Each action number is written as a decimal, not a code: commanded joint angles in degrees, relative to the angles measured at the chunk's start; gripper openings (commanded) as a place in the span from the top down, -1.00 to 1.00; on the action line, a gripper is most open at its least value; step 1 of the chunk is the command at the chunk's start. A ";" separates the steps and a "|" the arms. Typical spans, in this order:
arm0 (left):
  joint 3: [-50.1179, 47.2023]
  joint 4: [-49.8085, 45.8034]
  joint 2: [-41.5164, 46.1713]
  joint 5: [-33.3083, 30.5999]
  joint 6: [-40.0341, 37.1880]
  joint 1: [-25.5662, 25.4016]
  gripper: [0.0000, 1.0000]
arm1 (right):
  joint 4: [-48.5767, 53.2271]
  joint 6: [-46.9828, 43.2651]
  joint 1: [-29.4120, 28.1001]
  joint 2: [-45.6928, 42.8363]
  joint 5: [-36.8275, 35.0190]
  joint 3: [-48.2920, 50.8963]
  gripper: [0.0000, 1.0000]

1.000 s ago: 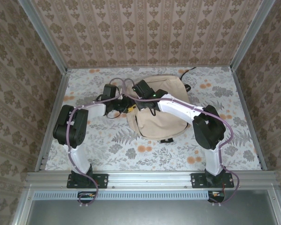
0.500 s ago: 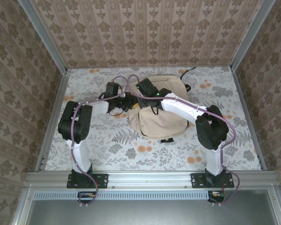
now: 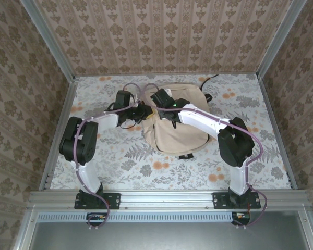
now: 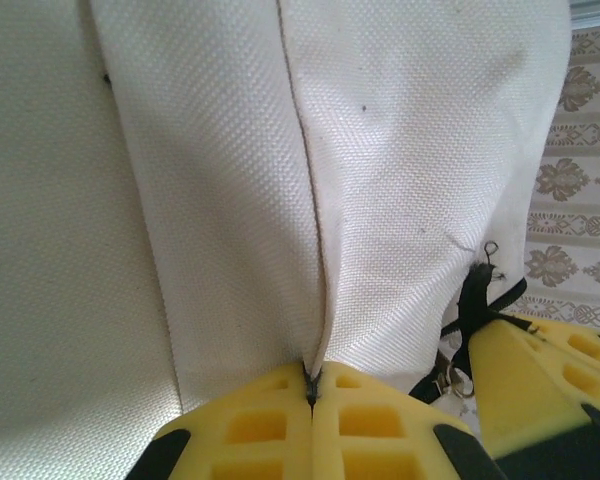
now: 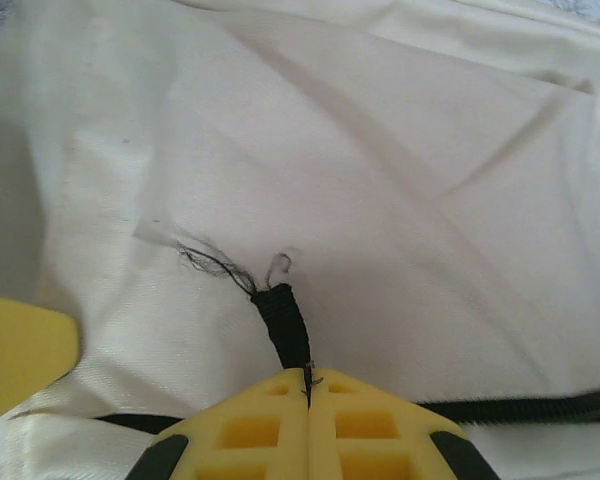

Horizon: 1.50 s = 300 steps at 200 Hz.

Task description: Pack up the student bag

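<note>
The student bag (image 3: 180, 127), beige fabric, lies at the middle of the table's far half. Both grippers meet at its upper left corner. My left gripper (image 3: 142, 111) is shut there; in the left wrist view its yellow fingers (image 4: 311, 378) pinch a seam fold of the beige cloth (image 4: 380, 180). My right gripper (image 3: 164, 108) is shut too. Seen from the right wrist, it (image 5: 307, 378) clamps the frayed end of a black zipper tape (image 5: 283, 320) on the bag (image 5: 400, 190). The bag's inside is hidden.
A dark zipper line (image 5: 525, 407) runs off to the right under the right fingers. A black strap with a small metal ring (image 4: 458, 375) hangs between the two grippers. A black cord (image 3: 208, 80) leaves the bag's far side. Patterned walls enclose the table (image 3: 250, 161).
The left gripper has closed on the cloth at the bag's left corner. The right gripper kept its hold, and the bag shifted slightly.
</note>
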State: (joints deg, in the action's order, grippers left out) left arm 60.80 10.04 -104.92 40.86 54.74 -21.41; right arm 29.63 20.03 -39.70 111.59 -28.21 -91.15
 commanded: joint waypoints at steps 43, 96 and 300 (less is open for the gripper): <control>-2.81 -3.71 3.50 -3.61 -3.23 4.10 1.00 | 8.11 9.35 4.23 -3.37 -11.64 -0.31 1.00; -2.35 -3.39 2.71 -2.49 -3.54 4.19 1.00 | -3.14 -0.60 4.63 -7.15 14.09 4.36 1.00; -11.67 -3.04 14.09 -1.20 -4.38 0.58 1.00 | 4.43 28.64 3.58 0.64 34.58 -0.41 0.46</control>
State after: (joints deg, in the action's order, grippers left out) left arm 49.01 6.66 -92.92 38.15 51.99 -20.29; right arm 34.02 47.07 -35.90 110.41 3.62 -91.24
